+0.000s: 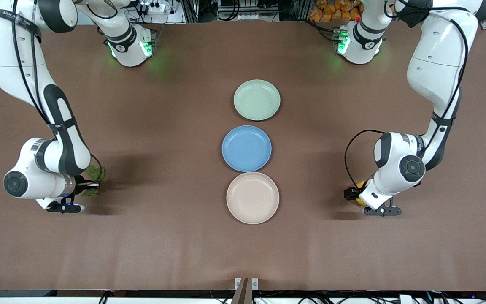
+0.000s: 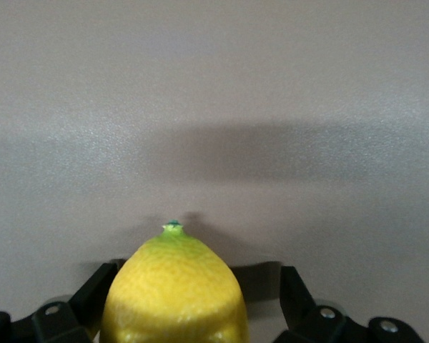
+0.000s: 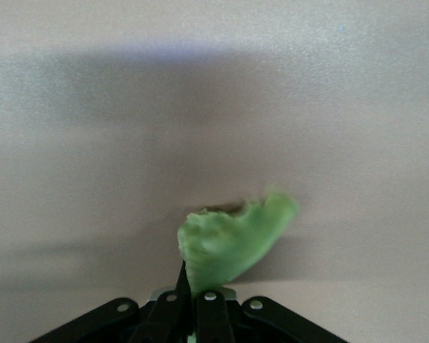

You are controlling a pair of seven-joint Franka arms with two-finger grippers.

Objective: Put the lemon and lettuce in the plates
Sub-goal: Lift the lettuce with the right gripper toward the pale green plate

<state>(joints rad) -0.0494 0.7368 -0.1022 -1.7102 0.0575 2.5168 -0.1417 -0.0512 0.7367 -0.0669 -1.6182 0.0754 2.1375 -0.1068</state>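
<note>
- At the right arm's end of the table, the right gripper (image 1: pixel 93 184) pinches the lettuce (image 1: pixel 94 175); in the right wrist view its fingers (image 3: pixel 200 309) are pressed together on the green leaf (image 3: pixel 232 243).
- In the middle of the brown table (image 1: pixel 163 236) three plates lie in a row: the pale green plate (image 1: pixel 257 100) farthest from the front camera, the blue plate (image 1: pixel 247 148) between, the beige plate (image 1: pixel 252 197) nearest.
- At the left arm's end, the left gripper (image 1: pixel 355 193) has its fingers (image 2: pixel 93 289) spread to either side of the lemon (image 2: pixel 173 293), just beside it.
</note>
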